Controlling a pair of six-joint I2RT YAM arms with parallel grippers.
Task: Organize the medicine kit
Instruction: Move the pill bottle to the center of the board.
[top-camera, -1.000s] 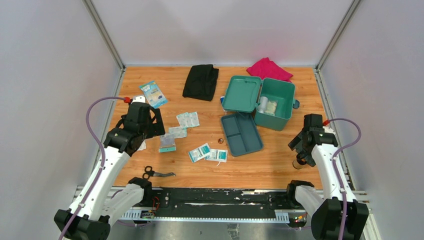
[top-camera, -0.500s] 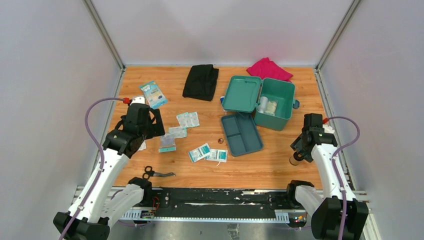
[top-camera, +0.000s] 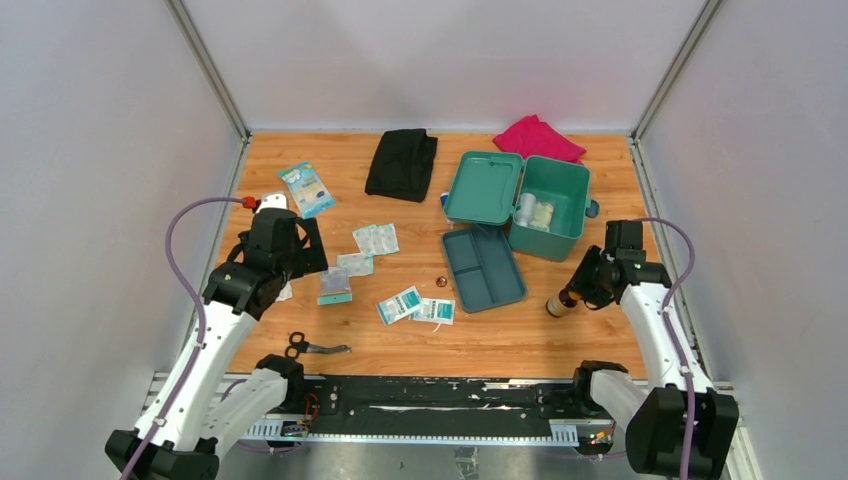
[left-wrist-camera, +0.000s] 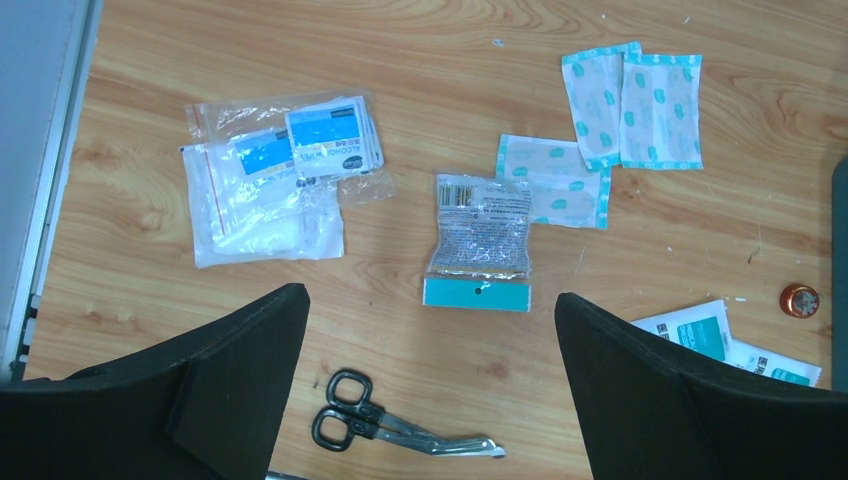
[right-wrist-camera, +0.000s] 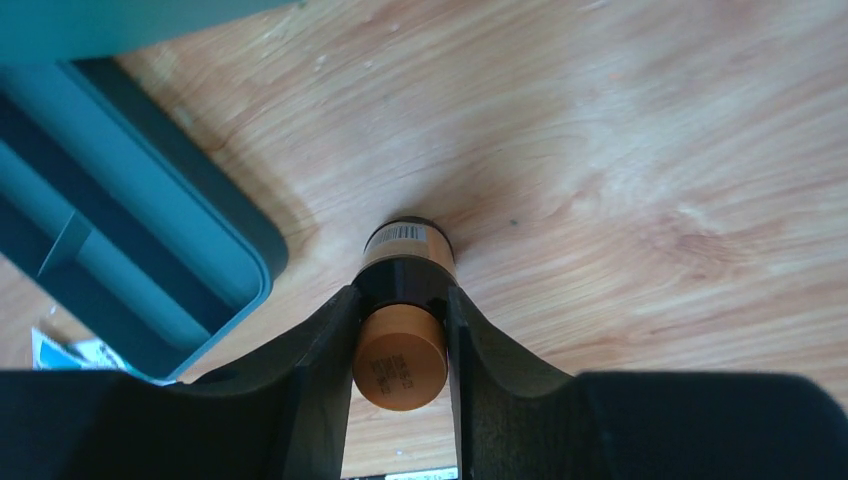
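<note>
The teal medicine kit (top-camera: 560, 190) stands open at the back right, its lid (top-camera: 483, 187) laid back to the left, with gauze rolls (top-camera: 534, 210) inside. Its three-compartment tray (top-camera: 483, 268) lies on the table in front and shows in the right wrist view (right-wrist-camera: 120, 200). My right gripper (top-camera: 574, 292) (right-wrist-camera: 400, 292) is shut on a brown bottle with an orange cap (top-camera: 558, 303) (right-wrist-camera: 400, 355), held tilted just right of the tray. My left gripper (top-camera: 292, 250) (left-wrist-camera: 430, 297) is open and empty above a foil sachet with a teal header (left-wrist-camera: 480, 240).
Plasters (left-wrist-camera: 630, 95), a clear bag of packets (left-wrist-camera: 270, 175), wipes (top-camera: 415, 306), a copper cap (top-camera: 441, 281) and scissors (left-wrist-camera: 390, 430) lie at left and centre. A blue packet (top-camera: 307, 187), black cloth (top-camera: 402, 162) and pink cloth (top-camera: 538, 137) lie at the back.
My right gripper has moved left toward the tray with the bottle, which now tilts. The left arm has hardly moved.
</note>
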